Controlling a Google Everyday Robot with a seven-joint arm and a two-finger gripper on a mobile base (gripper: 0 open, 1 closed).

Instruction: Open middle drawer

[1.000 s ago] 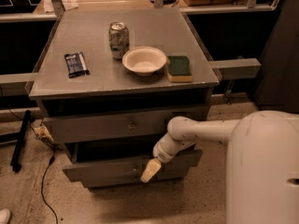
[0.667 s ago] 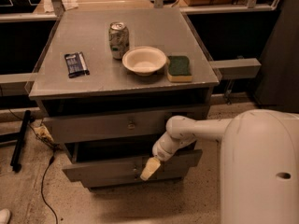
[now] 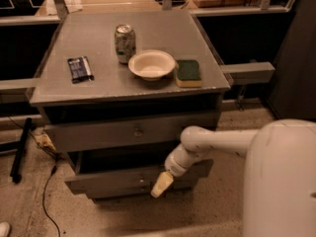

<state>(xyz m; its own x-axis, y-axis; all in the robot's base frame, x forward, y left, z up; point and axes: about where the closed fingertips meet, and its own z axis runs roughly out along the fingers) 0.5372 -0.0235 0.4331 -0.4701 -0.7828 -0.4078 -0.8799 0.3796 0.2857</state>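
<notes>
Cabinet (image 3: 44,95): grey metal, flat top, an open dark slot under the top, drawers stacked below.
Top drawer (image 3: 98,133): widest front, small knob at its centre, sits just under the slot.
Middle drawer (image 3: 106,180): directly below the top drawer; long flat grey front with a small central knob. Its front stands forward of the top drawer's front, with a dark gap showing above it.
Bottom drawer (image 3: 118,192): only a narrow strip of grey front shows, beneath the middle drawer.
Gripper (image 3: 159,187): low at the front of the cabinet, against the right half of the middle drawer's front, just right of the knob and angled down to the left. It reads as a single pale yellow shape.
Gripper state: cannot tell how far open it is; holding nothing.
Arm (image 3: 217,141): white, reaching in from the right across the drawer fronts, bent downward at the wrist.
Robot body (image 3: 281,181): large white housing, lower right corner.
Soda can (image 3: 125,43): upright on the cabinet top, behind the bowl.
Bowl (image 3: 151,64): pale, near the middle of the top.
Sponge (image 3: 188,73): green over yellow, just right of the bowl.
Snack packet (image 3: 79,69): dark, lying flat on the left side.
Cable (image 3: 48,194): dark, trailing on the floor to the left.
</notes>
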